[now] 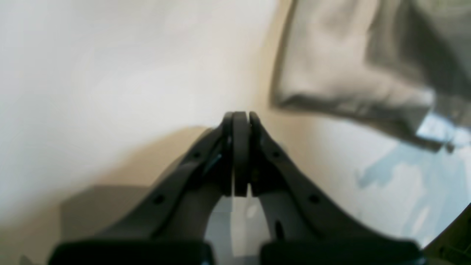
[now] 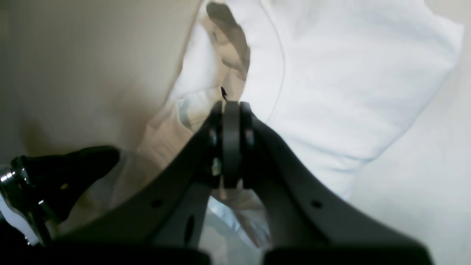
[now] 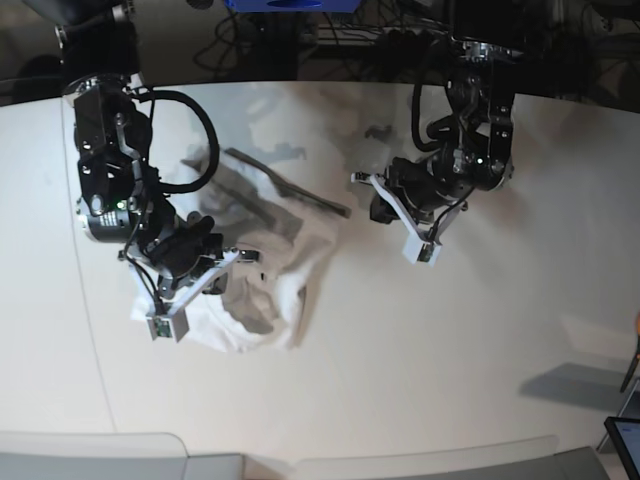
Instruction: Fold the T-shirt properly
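The white T-shirt [image 3: 285,235] lies crumpled on the left half of the table [image 3: 450,340], one dark fold stretching toward the middle. My right gripper [image 3: 247,255] is high over its bunched lower part. In the right wrist view this gripper [image 2: 232,106] is shut, its tips above creased T-shirt [image 2: 331,73] fabric. My left gripper [image 3: 378,208] hovers just right of the shirt's edge. The left wrist view shows it [image 1: 241,116] shut and empty above bare tabletop, with a T-shirt [image 1: 349,73] corner ahead to its right.
Cables and dark equipment [image 3: 330,30] line the far side behind the table. A black robot part [image 2: 55,176] sits at the lower left of the right wrist view. The table's front edge [image 3: 400,452] runs along the bottom.
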